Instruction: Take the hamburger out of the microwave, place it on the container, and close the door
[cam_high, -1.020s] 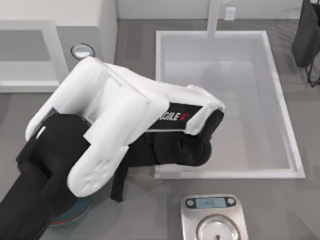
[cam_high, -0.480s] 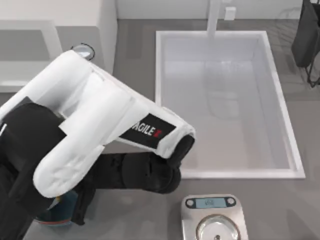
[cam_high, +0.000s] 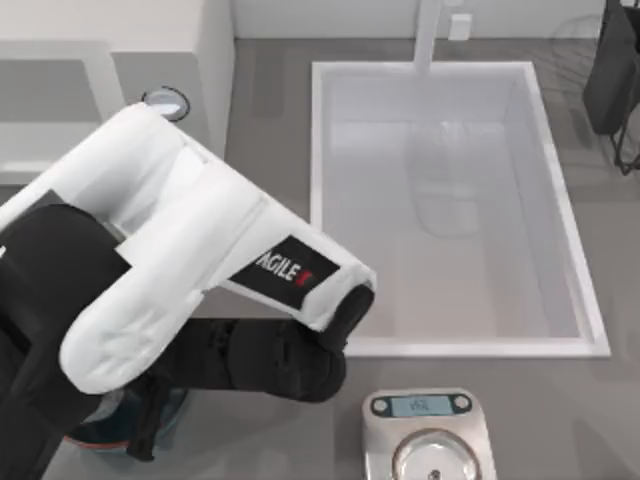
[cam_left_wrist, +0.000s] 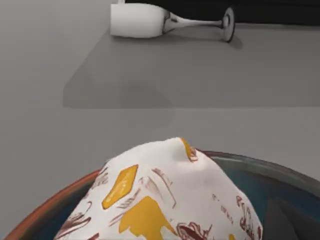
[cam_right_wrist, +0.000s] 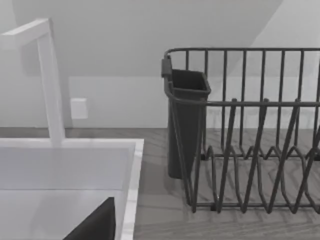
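Over at the surface's near-left corner, the left arm (cam_high: 180, 270) leans low across the container (cam_high: 105, 435), whose blue inside and reddish-brown rim peek out from under it. Compared with half a second ago the arm has barely shifted: its dark forearm has slid a touch further left and nearer, and a little more of the bowl's edge shows beneath it. From the left wrist view, the hamburger (cam_left_wrist: 165, 200) sits inside the container (cam_left_wrist: 45, 215), a white wrapped lump with orange-yellow patches, resting against the blue floor. Whether the left end effector is grasping it or has released it I cannot tell, as only one finger is in sight. Beyond the bowl a white wine glass (cam_left_wrist: 165, 22) lies on its side. The microwave (cam_high: 100, 90) stands at the far left, one dial (cam_high: 165, 101) visible. A sink (cam_high: 450, 200) fills the middle, with a silver scale (cam_high: 428, 435) nearer. The right arm stays parked by the dish rack (cam_right_wrist: 250, 130).
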